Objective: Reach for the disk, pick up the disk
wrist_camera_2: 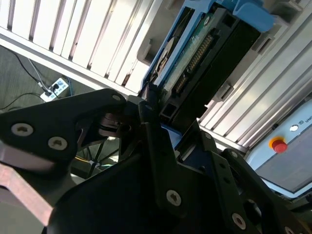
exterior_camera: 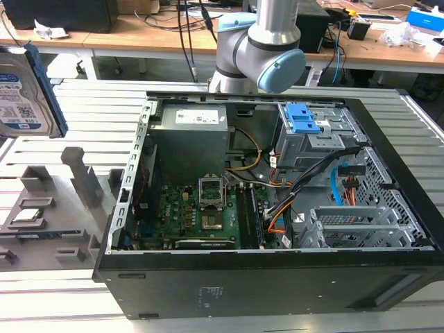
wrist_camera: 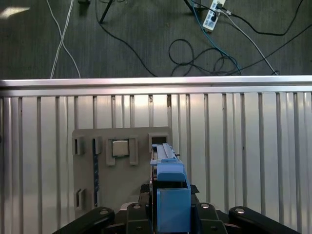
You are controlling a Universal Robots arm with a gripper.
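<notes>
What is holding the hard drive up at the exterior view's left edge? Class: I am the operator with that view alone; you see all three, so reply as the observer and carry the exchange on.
Observer: In the first wrist view the gripper is shut on the hard drive, whose blue frame edge faces that camera.
Operator: Can you see its connectors?
Observer: Yes. The second wrist view shows the connector row along one end of the hard drive.
Operator: What lies beyond the slatted table?
Observer: In the first wrist view, a power strip and loose cables lie on the dark floor.
</notes>
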